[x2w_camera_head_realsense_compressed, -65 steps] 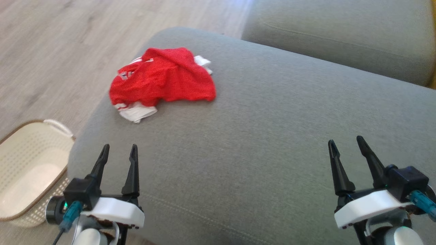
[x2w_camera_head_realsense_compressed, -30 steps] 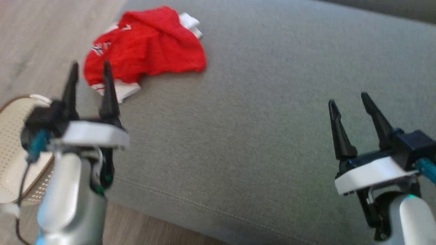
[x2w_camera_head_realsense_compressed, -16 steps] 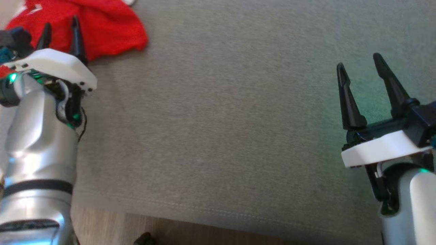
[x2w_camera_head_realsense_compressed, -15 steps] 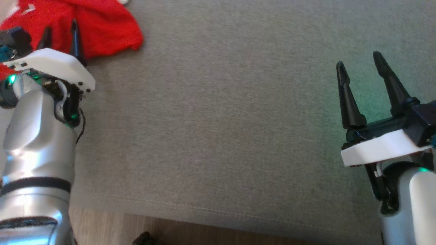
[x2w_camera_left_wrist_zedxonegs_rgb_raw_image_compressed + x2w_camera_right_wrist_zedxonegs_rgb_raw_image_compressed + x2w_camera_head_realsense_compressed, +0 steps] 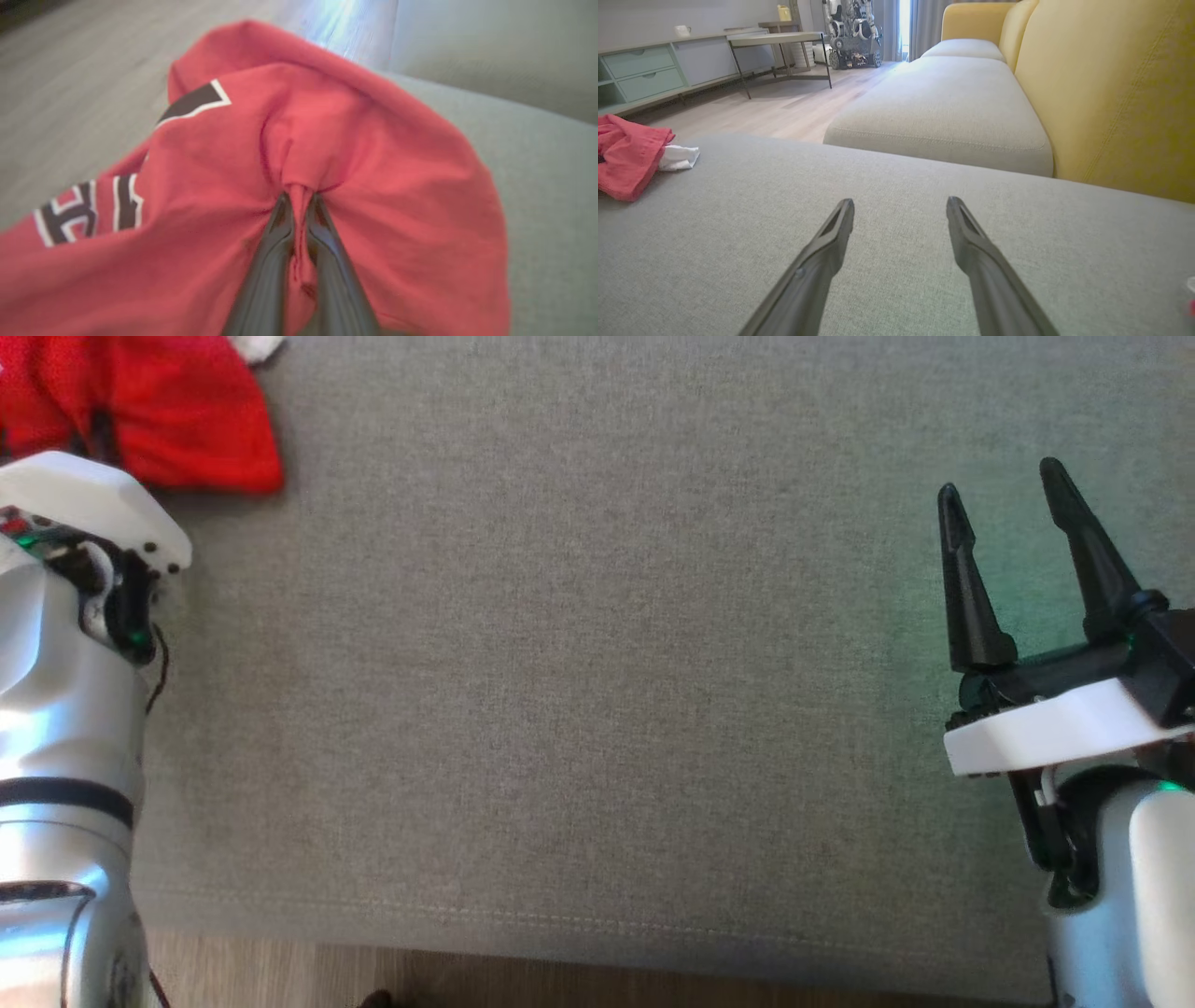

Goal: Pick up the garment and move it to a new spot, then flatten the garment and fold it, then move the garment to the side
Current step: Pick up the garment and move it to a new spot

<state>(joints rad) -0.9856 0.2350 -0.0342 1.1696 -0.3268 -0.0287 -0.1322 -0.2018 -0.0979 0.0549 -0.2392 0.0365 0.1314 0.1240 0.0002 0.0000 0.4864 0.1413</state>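
Clamped on fold of one red garment (image 5: 373,186), far left corner of grey cushion (image 5: 597,709): left gripper (image 5: 299,198). Spread wide, empty, over cushion's right side near front edge: right gripper (image 5: 999,485)

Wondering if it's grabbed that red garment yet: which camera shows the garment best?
Left wrist view: the left gripper is shut on a pinched fold of the red garment. The head view catches one corner; the right wrist view, a far-off edge.
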